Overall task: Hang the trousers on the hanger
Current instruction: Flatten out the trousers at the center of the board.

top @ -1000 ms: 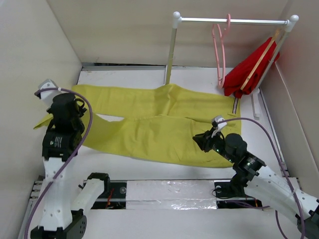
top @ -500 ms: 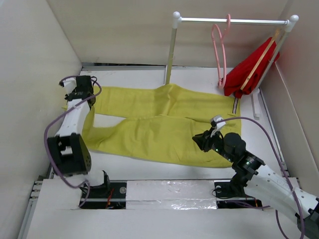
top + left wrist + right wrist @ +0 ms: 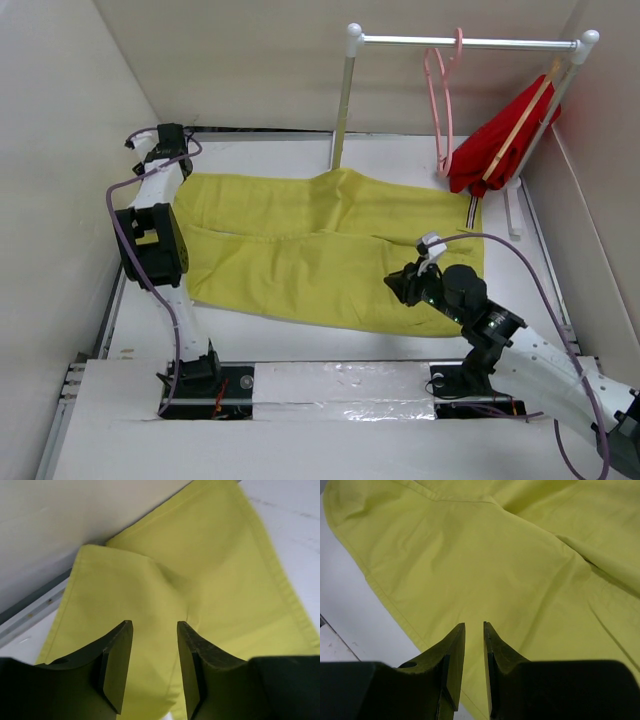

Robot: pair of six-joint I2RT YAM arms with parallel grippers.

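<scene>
The mustard-yellow trousers (image 3: 300,240) lie flat on the white table, legs toward the left and striped waistband (image 3: 471,212) at the right. My left gripper (image 3: 168,148) hovers at the back left corner over the leg ends (image 3: 210,560). It is open (image 3: 154,630), with only fabric below the gap. My right gripper (image 3: 400,283) hangs low over the trousers' near edge (image 3: 520,555), jaws a narrow slit apart (image 3: 474,627) and nothing between them. The pink hanger (image 3: 441,100) hangs by its hook from the rail, away from both grippers.
A white clothes rail (image 3: 470,42) stands at the back right. A red garment (image 3: 490,145) on a wooden hanger hangs at its right end. Beige walls (image 3: 70,110) close in the left, back and right. A metal strip (image 3: 30,612) runs along the left wall's foot.
My left arm came down at the back left corner, bringing the near leg's end beside the far leg, then its jaws opened. The right arm barely moved.
</scene>
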